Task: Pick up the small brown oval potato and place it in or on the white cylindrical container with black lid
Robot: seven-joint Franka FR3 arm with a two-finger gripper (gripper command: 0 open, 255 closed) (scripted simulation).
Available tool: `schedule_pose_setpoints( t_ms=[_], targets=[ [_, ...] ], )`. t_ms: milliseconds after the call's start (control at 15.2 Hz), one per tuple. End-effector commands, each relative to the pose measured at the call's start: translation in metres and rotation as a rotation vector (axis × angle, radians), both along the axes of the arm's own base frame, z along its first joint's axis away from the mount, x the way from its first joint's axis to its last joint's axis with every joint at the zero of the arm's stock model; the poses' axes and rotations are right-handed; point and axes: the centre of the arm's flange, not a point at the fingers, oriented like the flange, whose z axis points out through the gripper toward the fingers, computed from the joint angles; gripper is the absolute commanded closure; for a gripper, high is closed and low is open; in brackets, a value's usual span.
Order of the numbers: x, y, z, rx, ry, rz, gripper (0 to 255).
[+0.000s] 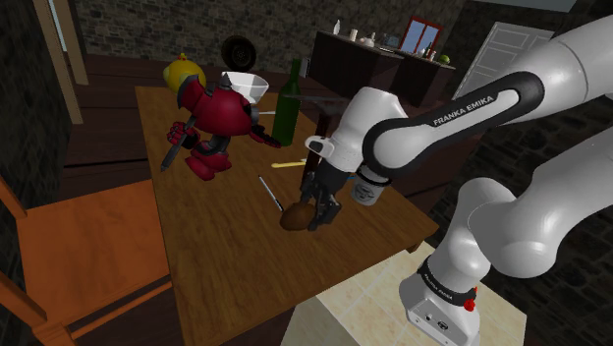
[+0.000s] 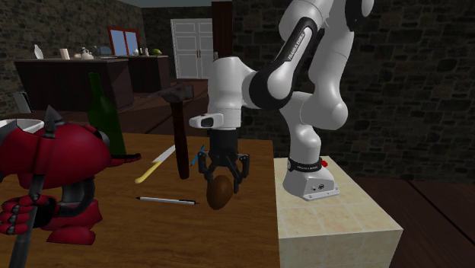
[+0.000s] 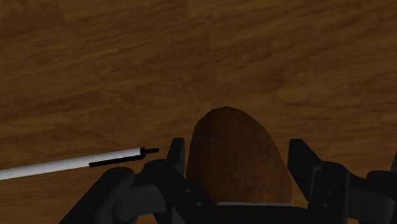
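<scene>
A brown oval potato (image 3: 232,137) stands on end between the two fingers of the black gripper (image 3: 236,168), close to the edge of the wooden table (image 1: 216,236) that faces the robot's stand. The gripper points straight down and has closed narrowly on the potato's sides. Its fingers grip the upper half and the lower half hangs out beneath them. Whether the potato has left the wood cannot be told.

The potato is probably light, firm and not fragile. Its rounded, smooth skin could twist or slip out of a pinch taken near one end. The safest hold is across its width, near the middle of its length, and the present grip looks a little high.

A thin black-and-white pen (image 3: 70,164) lies flat on the table just beside the potato, apart from it. The container (image 1: 367,187) is a white cylinder with a dark band. It stands near the potato, closer to the table corner beside the stand, and the arm hides part of it and its lid.

Further in, toward the middle of the table, are a green bottle (image 1: 287,103) and a large red toy robot (image 1: 211,123). A white bowl (image 1: 246,86) sits near the far edge.
</scene>
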Motion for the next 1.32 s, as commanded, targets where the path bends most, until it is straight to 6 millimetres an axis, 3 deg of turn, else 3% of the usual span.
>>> schedule_pose_setpoints(
  t_ms=[0,1254],
  targets=[
    [0.0,0.0,0.01,0.0,0.0,0.0,255],
    [0.0,0.0,0.11,0.0,0.0,0.0,255]
  ],
)
